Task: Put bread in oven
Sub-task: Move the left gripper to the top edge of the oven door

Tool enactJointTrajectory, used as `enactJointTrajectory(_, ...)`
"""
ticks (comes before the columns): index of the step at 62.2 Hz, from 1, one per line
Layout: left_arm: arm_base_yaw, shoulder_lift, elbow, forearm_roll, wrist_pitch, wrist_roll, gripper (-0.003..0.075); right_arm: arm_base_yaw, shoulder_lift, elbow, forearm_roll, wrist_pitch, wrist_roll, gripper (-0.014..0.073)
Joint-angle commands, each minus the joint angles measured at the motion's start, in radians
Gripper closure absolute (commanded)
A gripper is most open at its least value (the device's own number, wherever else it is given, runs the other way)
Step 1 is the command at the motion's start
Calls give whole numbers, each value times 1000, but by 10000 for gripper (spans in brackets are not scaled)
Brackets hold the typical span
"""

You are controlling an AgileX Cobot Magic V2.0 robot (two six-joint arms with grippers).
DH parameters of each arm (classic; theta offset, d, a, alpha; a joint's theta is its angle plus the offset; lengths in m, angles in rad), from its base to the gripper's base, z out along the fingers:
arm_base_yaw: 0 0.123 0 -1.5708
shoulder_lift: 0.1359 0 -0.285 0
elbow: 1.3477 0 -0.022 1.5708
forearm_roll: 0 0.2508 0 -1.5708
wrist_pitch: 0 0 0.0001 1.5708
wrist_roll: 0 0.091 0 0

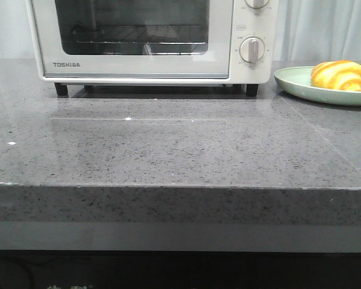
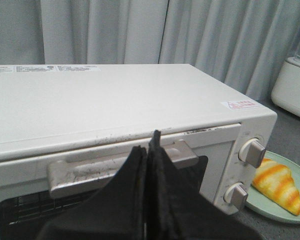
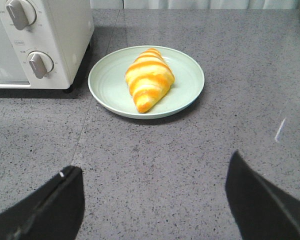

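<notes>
Two risks. Oven [image 1: 150, 39] door shut; left gripper [image 2: 149, 150], closed and empty, above handle [image 2: 115, 167], may slip off. Bread [image 3: 149, 78] on plate [image 3: 105, 85], right of oven; right gripper [image 3: 152, 200], wide open and empty, may nudge plate across surface [image 1: 168, 150].

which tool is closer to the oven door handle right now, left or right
Left. The left tool, shut, sits right in front of the oven door handle. The right tool, open, is off beside the oven, facing the bread.
</notes>
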Motion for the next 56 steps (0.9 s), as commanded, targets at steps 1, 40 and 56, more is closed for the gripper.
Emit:
enactJointTrajectory(1, -8, 41, -84, -1, -112, 1, 738, -3, 12, -31, -7, -69, -9, -1)
enactJointTrajectory(40, -11, 252, -235, 32, -17, 1, 738, -3, 12, -31, -7, -69, -9, -1)
enactJointTrajectory(56, -24, 238, -235, 31, 159, 1, 738, -3, 12, -31, -7, -69, -9, -1)
